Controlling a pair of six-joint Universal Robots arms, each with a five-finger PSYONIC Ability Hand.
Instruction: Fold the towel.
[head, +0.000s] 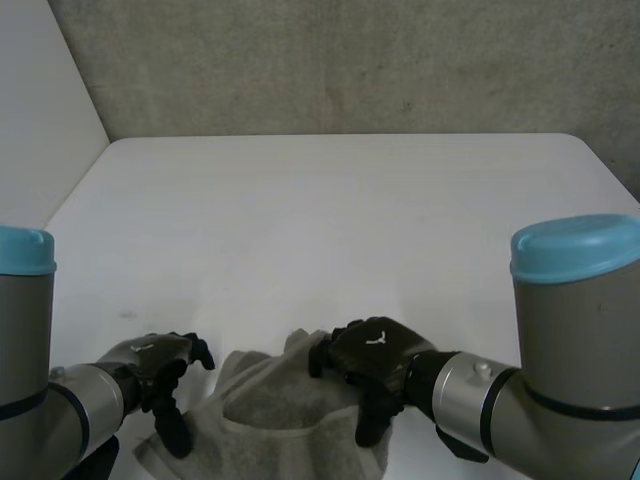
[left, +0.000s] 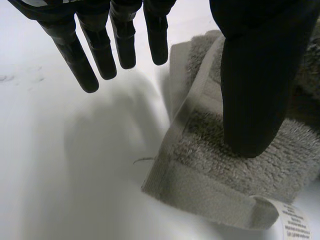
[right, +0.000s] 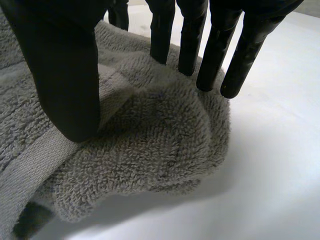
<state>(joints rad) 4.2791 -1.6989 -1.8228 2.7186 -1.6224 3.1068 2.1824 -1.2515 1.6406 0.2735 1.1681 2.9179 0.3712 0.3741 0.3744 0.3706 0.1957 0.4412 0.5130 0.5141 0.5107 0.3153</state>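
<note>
Towel x1, bunched, touching left hand & right hand.

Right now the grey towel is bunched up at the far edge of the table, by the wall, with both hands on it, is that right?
Not quite. The grey towel is bunched up with the left hand and the right hand both on it, but it lies at the near edge of the white table, not by the wall. The head view shows this.
</note>
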